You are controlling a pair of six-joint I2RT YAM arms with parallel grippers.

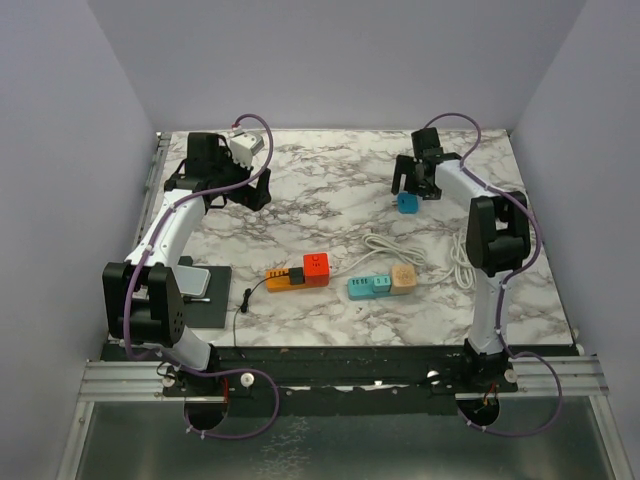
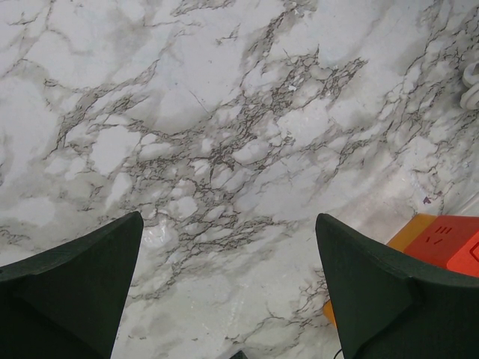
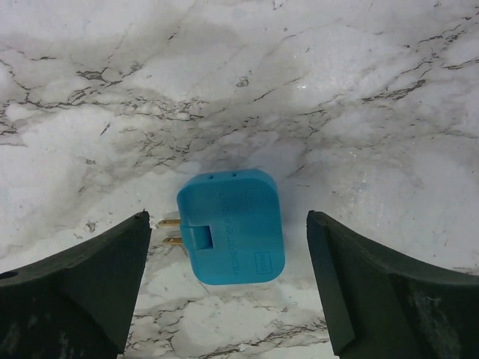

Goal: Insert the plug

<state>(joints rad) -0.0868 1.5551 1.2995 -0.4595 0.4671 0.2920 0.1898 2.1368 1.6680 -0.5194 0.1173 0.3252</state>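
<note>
A blue plug adapter [image 3: 230,226] lies flat on the marble, its two brass prongs pointing left; it also shows in the top view [image 1: 407,204]. My right gripper [image 3: 228,239] is open and hangs just above it, one finger on each side, not touching. My left gripper [image 2: 228,247] is open and empty over bare marble at the back left [image 1: 243,192]. A teal power strip [image 1: 370,287] with a beige block [image 1: 403,277] on it lies at centre front. An orange strip [image 1: 284,277] with a red block [image 1: 316,268] lies to its left, its corner in the left wrist view [image 2: 441,241].
A white cable [image 1: 455,258] coils from the teal strip toward the right arm. A thin black cord [image 1: 246,297] trails from the orange strip. A dark pad with a grey block [image 1: 196,288] sits at the front left. Grey walls surround the table [image 1: 320,170].
</note>
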